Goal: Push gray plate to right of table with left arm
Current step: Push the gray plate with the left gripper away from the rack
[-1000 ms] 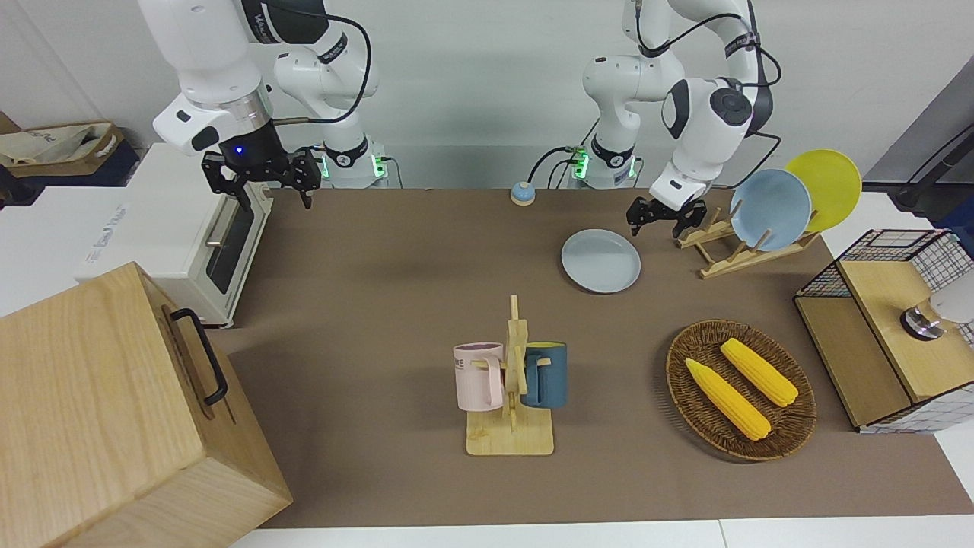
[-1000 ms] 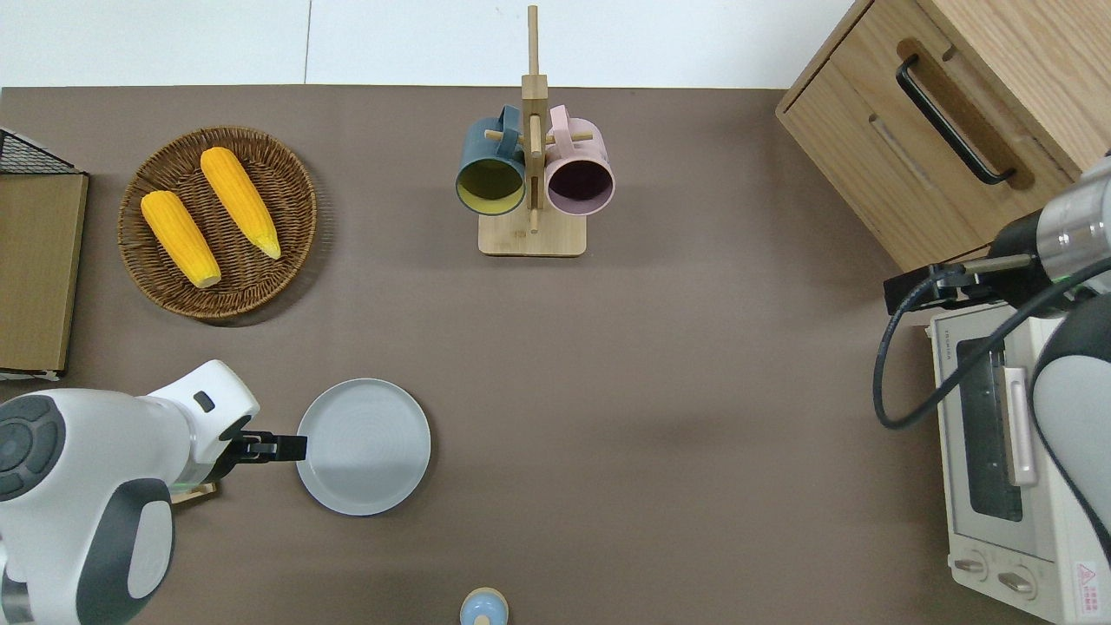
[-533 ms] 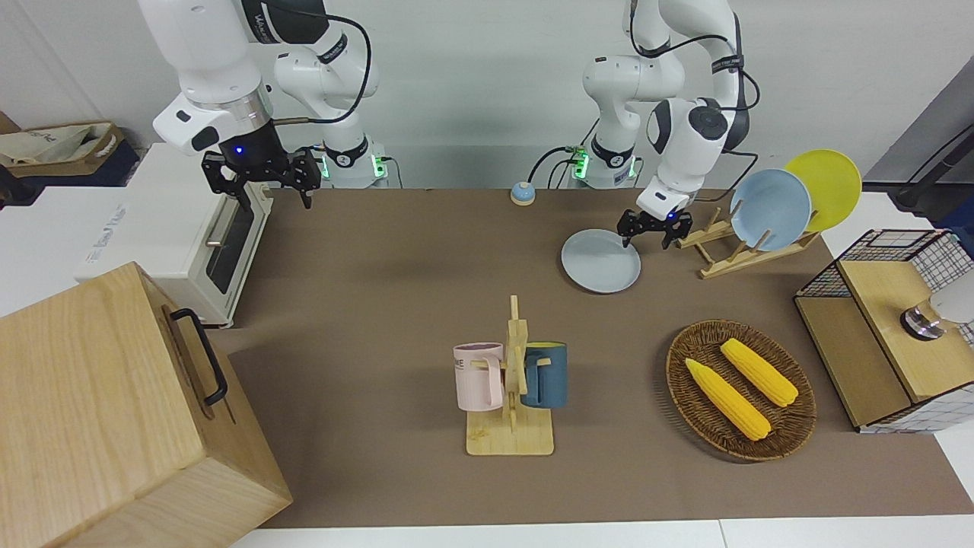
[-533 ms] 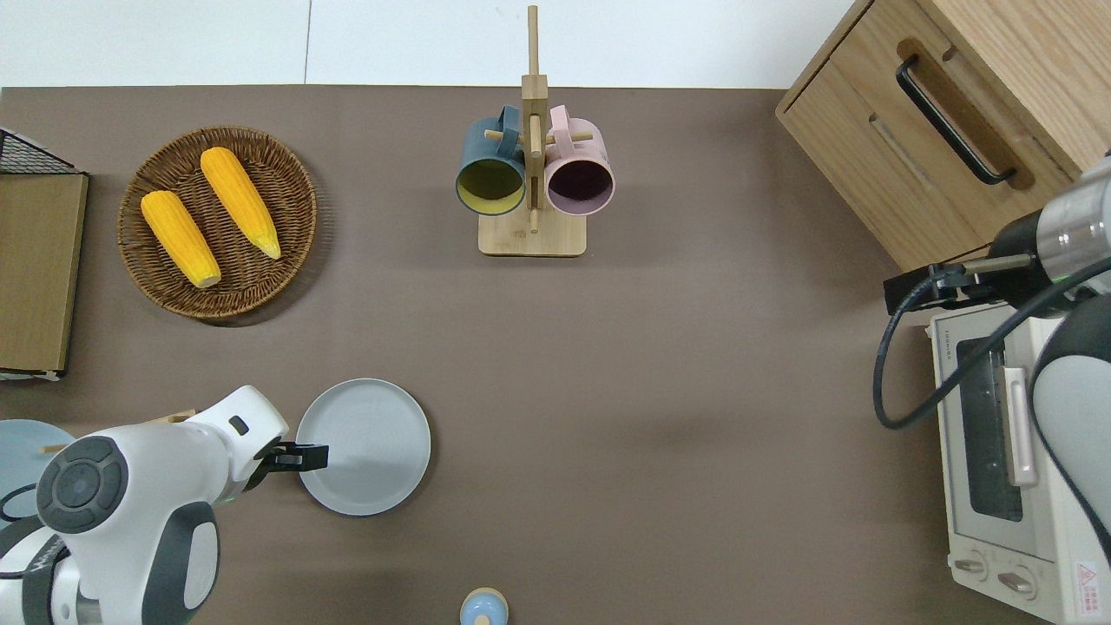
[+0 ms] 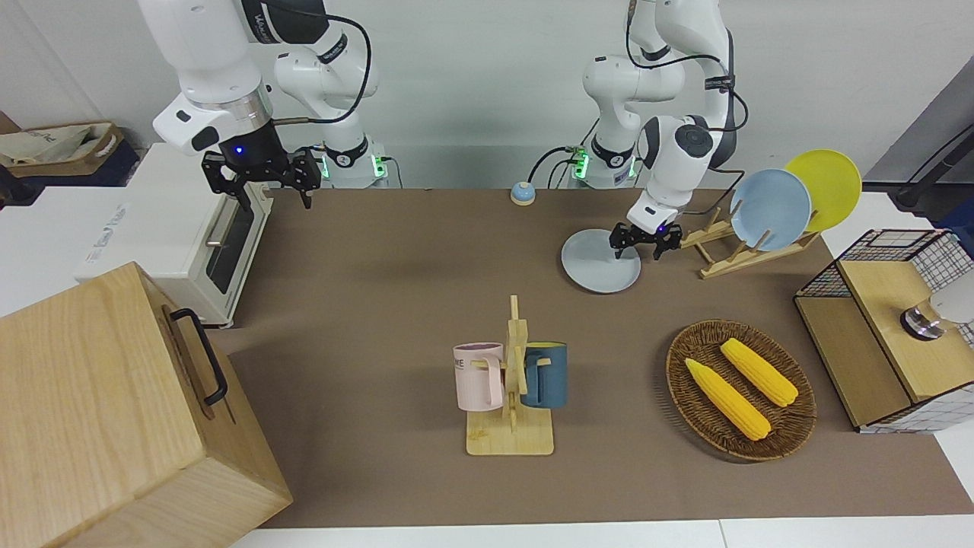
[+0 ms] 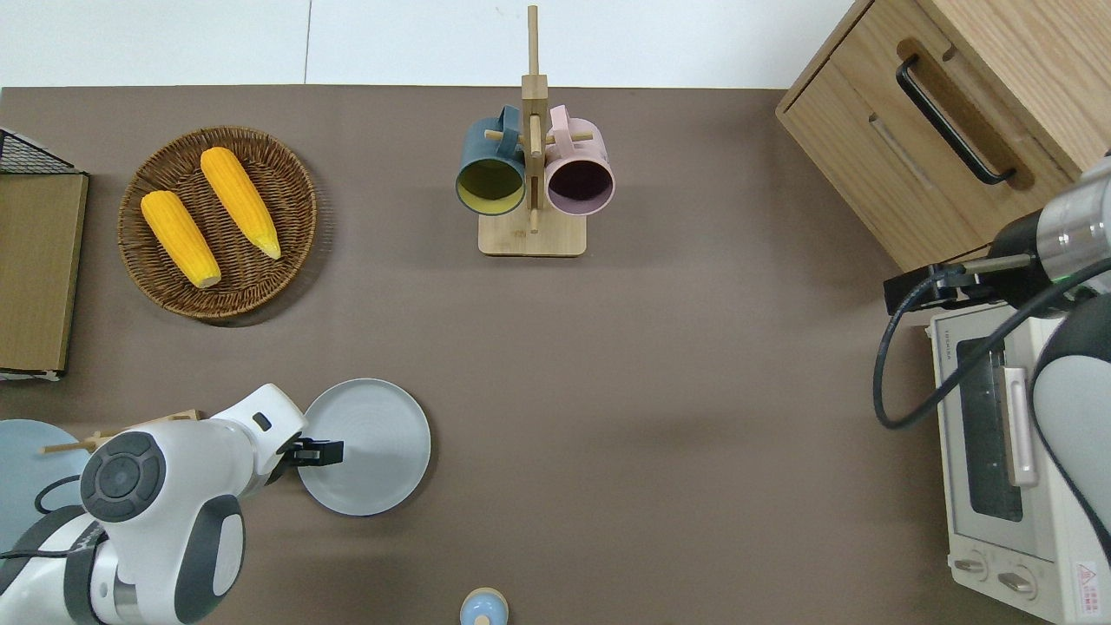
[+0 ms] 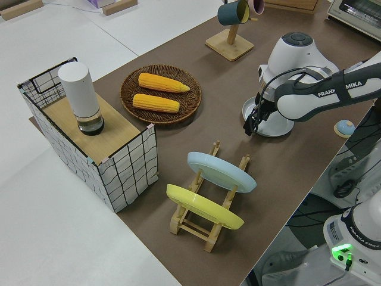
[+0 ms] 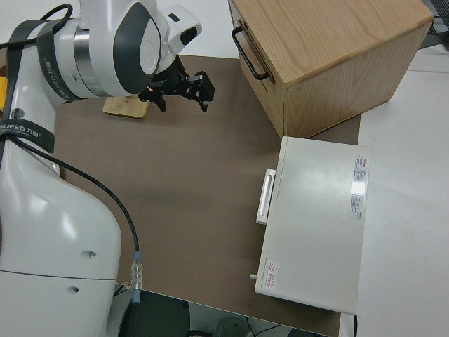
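Note:
The gray plate (image 5: 597, 266) lies flat on the brown table (image 5: 380, 304), toward the left arm's end and close to the robots; it also shows in the overhead view (image 6: 382, 447) and the left side view (image 7: 278, 134). My left gripper (image 5: 638, 247) points down, low over the plate's part nearest the left arm's end, just inside the rim, as the overhead view (image 6: 323, 451) shows. I cannot tell whether it touches the plate. My right gripper (image 5: 262, 175) is parked.
A dish rack holds a sky-blue plate (image 5: 770, 209) and a yellow plate (image 5: 825, 186) beside the gray plate. Elsewhere stand a wicker basket (image 5: 742, 426) with corn, a mug tree (image 5: 511, 380), a small bell (image 5: 522, 192), a toaster oven (image 5: 221, 251), a wooden cabinet (image 5: 114, 411) and a wire crate (image 5: 890, 327).
My left gripper has come down and moved from beside the plate's rim to over the plate, toward the right arm's end. The plate has not moved. The right arm has not moved.

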